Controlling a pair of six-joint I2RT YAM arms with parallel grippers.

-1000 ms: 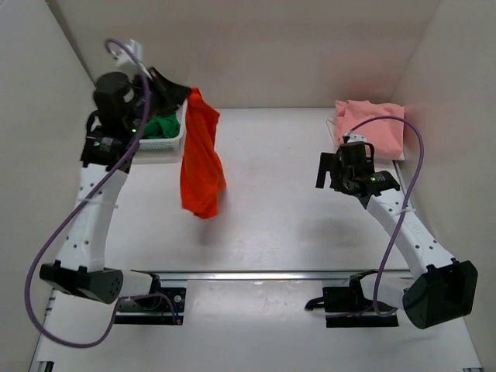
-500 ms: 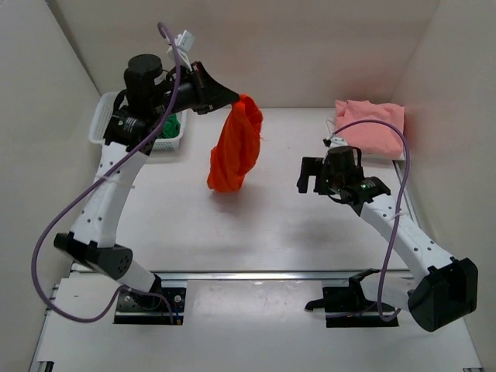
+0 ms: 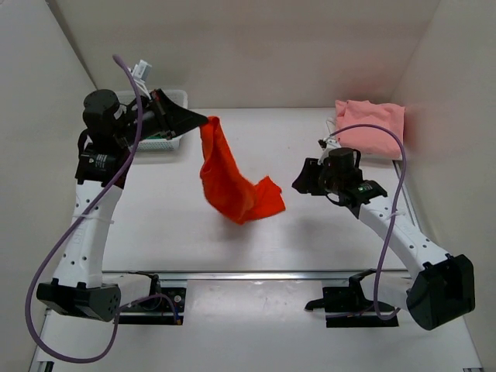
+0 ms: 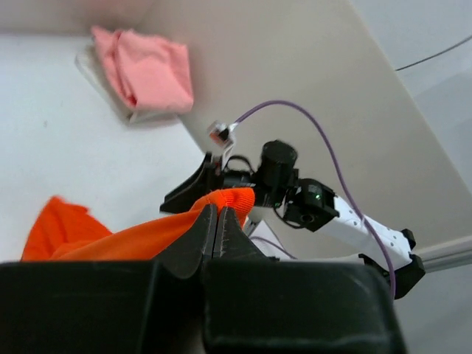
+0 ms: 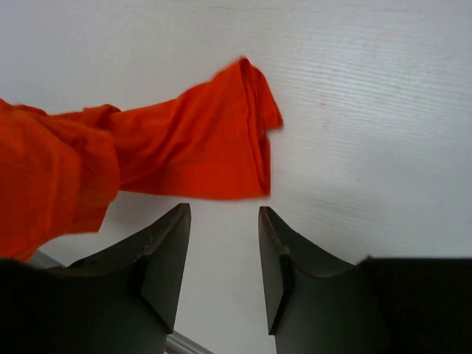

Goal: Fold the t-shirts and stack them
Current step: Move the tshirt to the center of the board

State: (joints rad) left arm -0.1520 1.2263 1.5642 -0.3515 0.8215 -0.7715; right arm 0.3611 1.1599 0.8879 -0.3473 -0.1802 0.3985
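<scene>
**Your left gripper (image 3: 204,120) holds the orange shirt (image 3: 229,182) up; your right gripper (image 3: 297,184) is parted and empty.**

In the top view your left gripper is clenched on the shirt's upper edge, just right of the basket (image 3: 175,97) at 10 o'clock. The cloth hangs down, and its lower end trails toward 4 o'clock, low over the table (image 3: 310,139). Your right gripper sits just at 3 o'clock of that loose end, with its fingers apart, nothing between them and clear of the cloth. The pink shirt (image 3: 370,125) lies folded at 2 o'clock, well apart.
</scene>
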